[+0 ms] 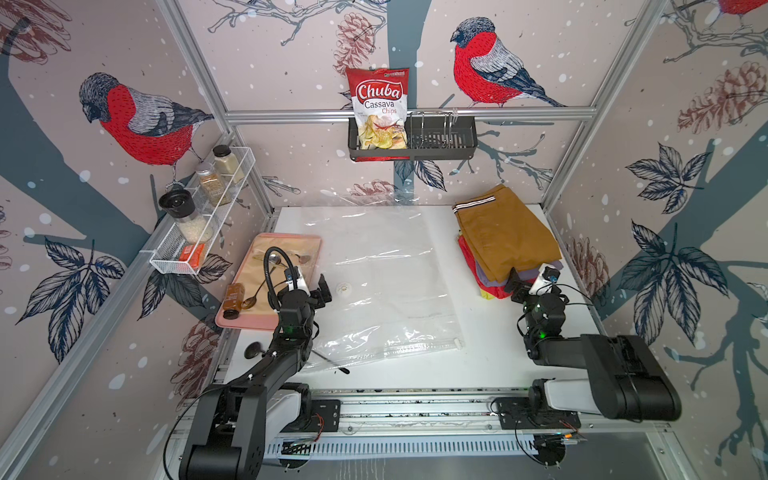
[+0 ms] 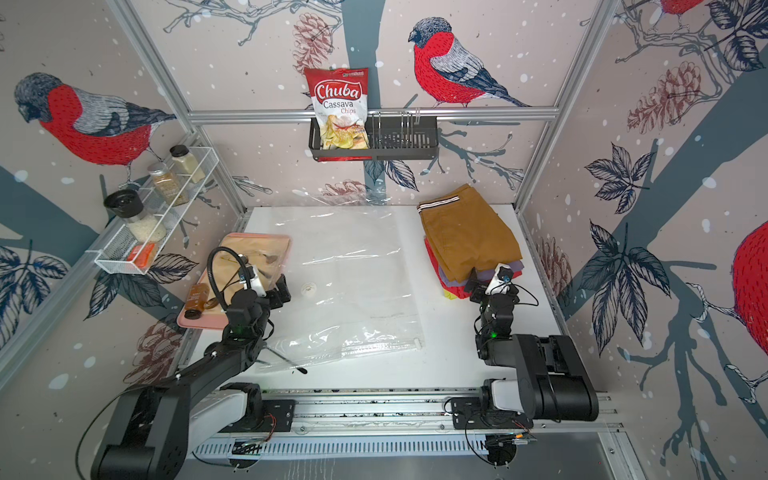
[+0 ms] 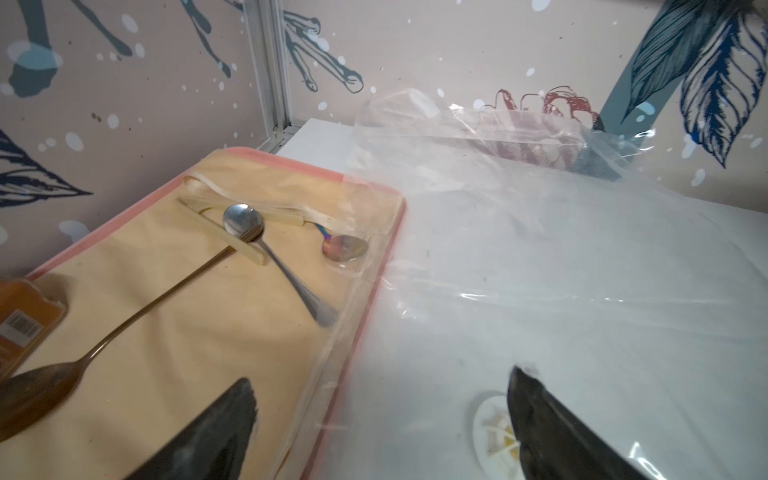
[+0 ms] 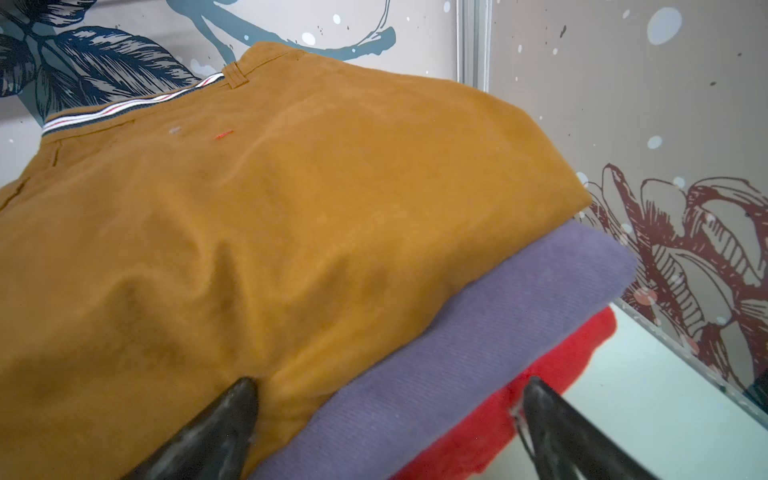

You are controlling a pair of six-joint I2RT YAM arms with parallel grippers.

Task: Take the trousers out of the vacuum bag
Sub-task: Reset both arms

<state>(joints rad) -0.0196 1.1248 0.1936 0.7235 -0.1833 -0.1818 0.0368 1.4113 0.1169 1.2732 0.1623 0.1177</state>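
the trousers (image 1: 508,245) sit in a folded stack on the far right of the white table (image 1: 465,370), outside the vacuum bag (image 1: 374,257) and just beside its right edge. the mustard-brown pair (image 4: 291,216) is on top. its striped waistband (image 4: 124,106), white with dark and red lines, faces the back wall. under it a purple pair (image 4: 498,316) with a fine ribbed weave sticks out, then a red pair (image 4: 552,374). a sliver of yellow-green cloth (image 1: 487,294) shows at the stack's near edge in both top views.

the vacuum bag lies flat across the middle of the table, clear and crinkled, with glare streaks on its creases. its far end curls up against the back wall, and its left edge laps over the rim of the pink tray (image 1: 232,323). a small round white valve (image 1: 344,288) sits on the bag near that side. the white zip-seal strip (image 1: 411,347) runs along the near end.

the left gripper (image 3: 380,376) has its jaws spread wide and grips nothing. one finger is over the tray's beige cloth and the other over the valve. the right gripper (image 4: 389,381) is also spread wide at the near corner of the stack, holding nothing. one finger tip is at the mustard cloth, though contact cannot be told.
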